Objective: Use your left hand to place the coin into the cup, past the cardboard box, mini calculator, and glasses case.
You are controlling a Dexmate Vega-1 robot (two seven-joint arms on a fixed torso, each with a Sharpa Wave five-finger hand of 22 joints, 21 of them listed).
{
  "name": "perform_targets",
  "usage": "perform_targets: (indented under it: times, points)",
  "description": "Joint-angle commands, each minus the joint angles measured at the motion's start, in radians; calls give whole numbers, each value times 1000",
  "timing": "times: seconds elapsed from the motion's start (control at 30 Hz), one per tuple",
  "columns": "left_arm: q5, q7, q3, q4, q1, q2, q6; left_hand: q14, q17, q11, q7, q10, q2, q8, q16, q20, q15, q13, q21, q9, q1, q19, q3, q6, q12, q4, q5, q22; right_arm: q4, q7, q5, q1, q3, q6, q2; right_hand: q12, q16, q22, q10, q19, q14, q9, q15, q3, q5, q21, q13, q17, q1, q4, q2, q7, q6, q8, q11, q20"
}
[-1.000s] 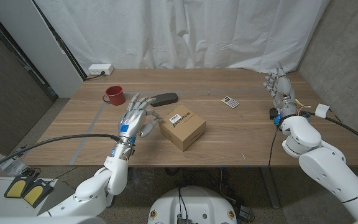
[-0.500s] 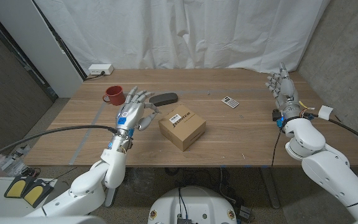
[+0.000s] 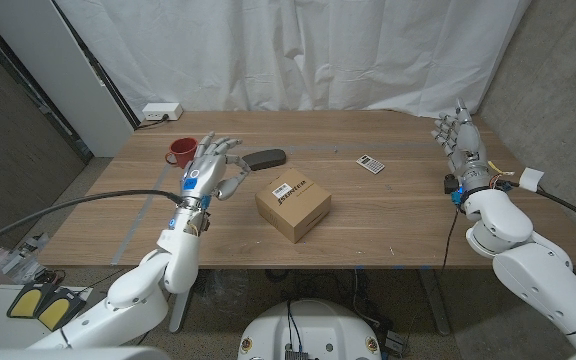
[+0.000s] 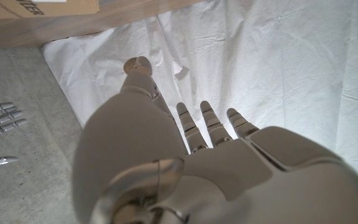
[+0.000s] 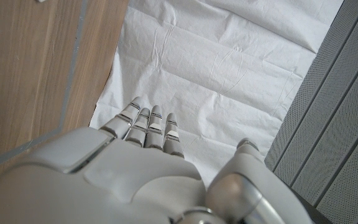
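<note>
Head view: left hand (image 3: 211, 167) between cup (image 3: 181, 152) and cardboard box (image 3: 293, 205)

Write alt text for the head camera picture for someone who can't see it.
A robot's left hand hovers over a wooden table beside a red cup, fingers spread, with a dark glasses case, a cardboard box and a mini calculator to its right. The right hand is raised at the table's far right edge.
</note>
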Motion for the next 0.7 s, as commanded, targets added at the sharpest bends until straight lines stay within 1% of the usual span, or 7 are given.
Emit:
perform_targets:
  times: [0.03,0.07,0.2,0.43,0.5,0.6,0.7]
  points:
    - [-29,-91,-57,-62,3,7,65,9,3,3,34,14,13,57,-1,3,-78,1,-2,108,-5,3,6,27,-2,-2,6,3,28,28,4,13,0,22,8,-2,4,2,8,8,13,1,-1,-5,1,-2,4,3,-5,0,2,-2,3,-1,-3,1]
    - [-29,-98,-61,-68,3,5,76,9,3,7,34,15,13,57,-2,4,-77,1,-3,108,-5,3,7,25,-2,-3,6,3,30,28,4,15,-1,24,8,-2,4,2,9,8,13,1,-1,-5,1,-2,4,3,-4,0,2,-2,3,-1,-1,2]
    - [-34,-134,-75,-85,-1,11,105,9,3,7,36,16,13,60,-3,6,-75,1,-4,110,-4,1,8,23,-3,-4,6,3,48,34,3,24,-5,47,19,-2,4,2,8,7,13,1,-1,-5,1,-2,4,3,-4,0,3,-2,3,-1,0,1]
    - [-49,-176,-85,-86,-36,7,136,9,3,9,39,14,15,65,-6,8,-73,1,-6,114,-3,-2,11,16,-7,-5,6,3,78,46,7,39,-14,73,29,-3,4,2,7,8,13,1,-1,-5,1,-2,4,3,-4,-1,3,-2,4,-1,-2,1]
    - [-78,-205,-97,-76,-59,10,133,9,2,11,37,14,16,66,-6,8,-72,1,-6,113,-3,-3,11,17,-8,-5,6,3,88,48,7,42,-15,91,37,-3,4,2,7,8,13,1,-1,-5,1,-2,4,3,-4,-1,3,-2,3,-1,-1,1]
    - [-97,-222,-101,-66,-79,11,136,10,2,13,33,14,15,68,-7,5,-73,0,-6,111,-3,-3,12,20,-10,-6,5,3,93,48,9,44,-14,98,38,-2,4,2,8,9,14,1,0,-5,1,-2,4,3,-4,-1,4,-1,3,-1,-1,1]
    - [-114,-242,-101,-47,-117,10,149,10,2,16,35,14,15,68,-8,0,-71,0,-6,110,-4,-4,13,17,-11,-6,5,3,97,44,11,46,-9,101,40,-2,4,2,8,9,14,1,-2,-5,1,-2,4,3,-3,-2,4,-2,3,-1,0,1]
